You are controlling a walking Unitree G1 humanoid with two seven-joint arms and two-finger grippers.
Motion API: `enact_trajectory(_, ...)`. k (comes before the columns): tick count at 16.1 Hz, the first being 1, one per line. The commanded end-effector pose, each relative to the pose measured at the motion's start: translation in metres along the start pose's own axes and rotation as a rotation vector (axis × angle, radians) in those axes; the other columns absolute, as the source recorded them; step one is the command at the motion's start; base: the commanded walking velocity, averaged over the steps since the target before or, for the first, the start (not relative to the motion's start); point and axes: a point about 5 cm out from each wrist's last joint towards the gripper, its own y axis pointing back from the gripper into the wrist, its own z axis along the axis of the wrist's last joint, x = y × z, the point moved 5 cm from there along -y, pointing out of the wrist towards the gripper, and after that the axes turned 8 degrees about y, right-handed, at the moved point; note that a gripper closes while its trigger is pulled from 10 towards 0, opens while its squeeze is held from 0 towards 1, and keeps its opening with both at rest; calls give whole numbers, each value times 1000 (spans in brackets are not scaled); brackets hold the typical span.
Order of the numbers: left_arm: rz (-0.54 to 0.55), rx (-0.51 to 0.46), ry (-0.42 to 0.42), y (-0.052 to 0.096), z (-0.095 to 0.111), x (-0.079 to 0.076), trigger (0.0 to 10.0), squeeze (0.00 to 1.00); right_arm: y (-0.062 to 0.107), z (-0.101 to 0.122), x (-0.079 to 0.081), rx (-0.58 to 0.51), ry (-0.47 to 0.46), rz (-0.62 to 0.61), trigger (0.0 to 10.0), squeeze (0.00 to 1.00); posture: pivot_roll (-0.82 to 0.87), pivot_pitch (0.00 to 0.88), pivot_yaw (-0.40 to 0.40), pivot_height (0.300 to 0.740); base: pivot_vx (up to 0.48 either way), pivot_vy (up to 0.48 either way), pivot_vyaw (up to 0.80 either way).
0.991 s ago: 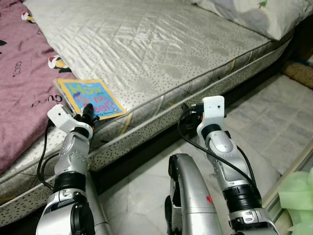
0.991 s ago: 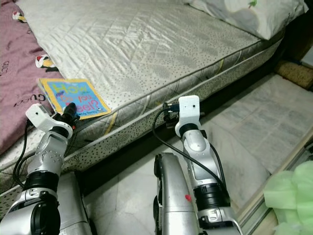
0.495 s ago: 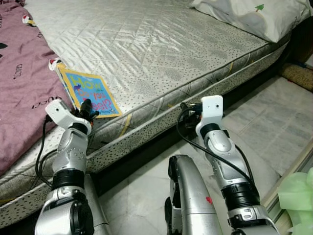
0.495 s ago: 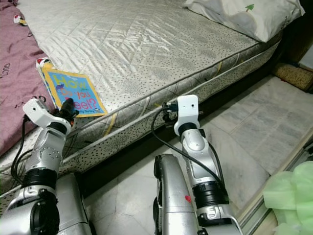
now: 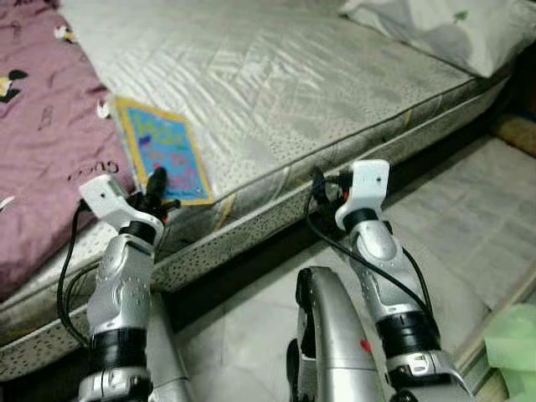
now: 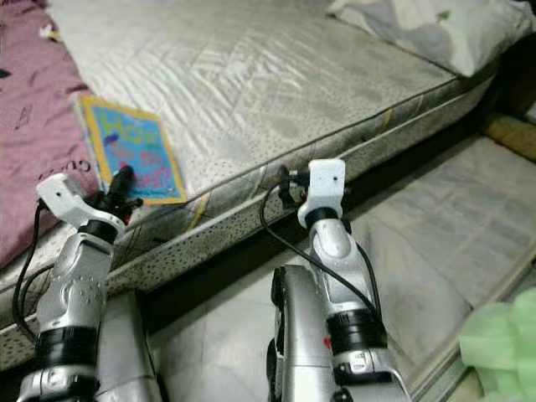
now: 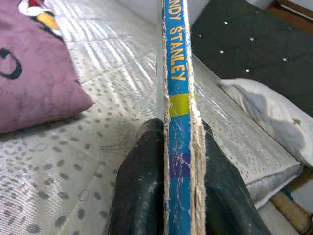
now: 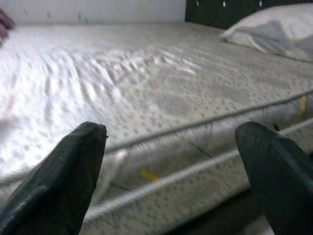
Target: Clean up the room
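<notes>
Thin children's picture book w/ bright blue cover and yellow border [image 5: 166,153] is held up on edge over the silver-grey quilted mattress [image 5: 276,75] near its front edge, just beside the mauve-pink blanket w/ cartoon print [image 5: 46,142] that covers the mattress's left part. Left gripper [image 5: 157,186] is at the book's near edge, its black fingers [image 7: 142,186] closed on the book; in the left wrist view the book's worn blue spine w/ yellow lettering stands edge-on between the two pads, one finger on each side, pressed against the covers. Book looks steeply upright in the gripper; exact tilt hard to tell, head views are blurred. Right gripper [image 8: 171,161] is held in front of the mattress's side, level w/ the piped seam, touching nothing; its fingers [image 8: 68,171] are spread wide, w/ only the mattress side and top seen between them. White pillow w/ small green print [image 5: 444,29] sits at the far right corner of the bed, dark headboard behind it in the wrist views. Pale tiled floor [image 5: 469,226] runs along the bed on the right, and a light green crumpled plastic bag [image 5: 512,343] sits at the lower right, well apart from both arms.
</notes>
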Motion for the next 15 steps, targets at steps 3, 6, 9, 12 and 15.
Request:
enact_trajectory(3, -37, -22, -92, 2, 5, -15, 0, 0, -7, 10, 4, -34, -26, 13, 10000, 0, -34, 0, -3, 488, 0, 0, 0)
enact_trajectory(6, -5, -7, -171, 7, -4, -13, 9882, 0, -10, 14, 3, -52, -38, 13, 10000, 0, -43, 0, -2, 518, 0, 0, 0)
enact_trajectory(9, 34, -22, -285, 5, -2, -13, 10000, 0, -12, 16, 0, -63, -37, 10, 10000, 0, -46, 0, 2, 558, 0, 0, 0)
enact_trajectory(12, 47, -17, -327, 4, -1, -11, 10000, 0, -12, 16, 0, -66, -40, 9, 10000, 0, -45, 0, 3, 593, 0, 0, 0)
enact_trajectory(15, 66, -21, -338, 1, -2, -12, 10000, 0, -12, 17, 1, -72, -41, 10, 10000, 0, -46, 0, 5, 628, 0, 0, 0)
